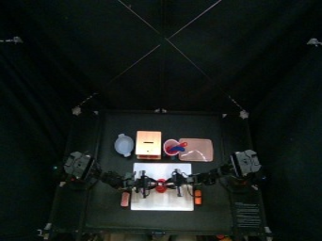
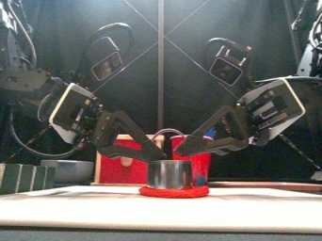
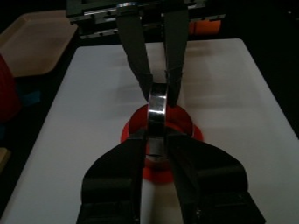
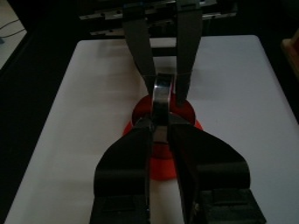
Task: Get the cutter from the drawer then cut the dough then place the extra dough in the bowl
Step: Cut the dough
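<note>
Round metal cutter with wire handle (image 2: 170, 175) stood upright on the flat red dough disc (image 2: 174, 192), roughly mid-board on the white cutting board (image 1: 164, 202). Board sat at the centre of the tabletop's front edge. Both arms met over it. Left gripper (image 3: 156, 140) came in from the left edge, jaws narrow and pinched onto the cutter's upper metal part. Right gripper (image 4: 162, 131) came in from the right edge, also narrow and clamped on the same part from the opposite side. Wrist views showed the two sets of jaws nose to nose with the metal strip between them; couldn't tell whether that was rim or wire handle. Dough showed on both sides of the cutter base, lying flat on the board. Toward the tabletop's back edge, a row: blue-grey bowl with two small handles (image 1: 123, 144) on the left, pale wooden box with red drawer front (image 1: 149, 143) in the middle, then a red cup holding a blue utensil, flat pink tray (image 1: 208, 151) on the right. All four sat well apart from the dough.
</note>
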You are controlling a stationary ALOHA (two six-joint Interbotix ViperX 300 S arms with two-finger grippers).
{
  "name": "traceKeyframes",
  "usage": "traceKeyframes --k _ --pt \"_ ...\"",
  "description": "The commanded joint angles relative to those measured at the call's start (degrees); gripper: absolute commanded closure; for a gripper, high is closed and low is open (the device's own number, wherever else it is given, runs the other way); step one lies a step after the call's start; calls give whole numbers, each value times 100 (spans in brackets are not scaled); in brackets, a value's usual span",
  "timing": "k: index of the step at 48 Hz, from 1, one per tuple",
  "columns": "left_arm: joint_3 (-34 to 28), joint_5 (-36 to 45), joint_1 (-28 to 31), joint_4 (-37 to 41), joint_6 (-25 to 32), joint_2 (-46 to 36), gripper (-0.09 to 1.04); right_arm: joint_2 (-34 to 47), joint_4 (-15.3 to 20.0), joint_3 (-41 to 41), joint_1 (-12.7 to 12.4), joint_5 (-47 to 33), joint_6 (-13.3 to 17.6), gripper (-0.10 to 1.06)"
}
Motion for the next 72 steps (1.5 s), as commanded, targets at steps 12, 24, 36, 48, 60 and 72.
traceKeyframes --k 12,24,36,48,60,72 --pt "-9 176 -141 -62 -35 185 31 308 861 404 290 308 18 52" --pt "53 185 -308 -229 -413 510 31 404 1134 229 439 308 9 54" --pt "229 193 -457 -290 -659 545 31 413 1169 44 457 334 -26 54" --pt "281 281 -483 -352 -791 589 31 413 1318 -18 448 343 -35 54" --pt "264 387 -483 -352 -756 571 31 404 1327 -9 422 352 -44 54" --pt "88 510 -396 -343 -589 97 30 255 1310 -176 422 431 -44 54"
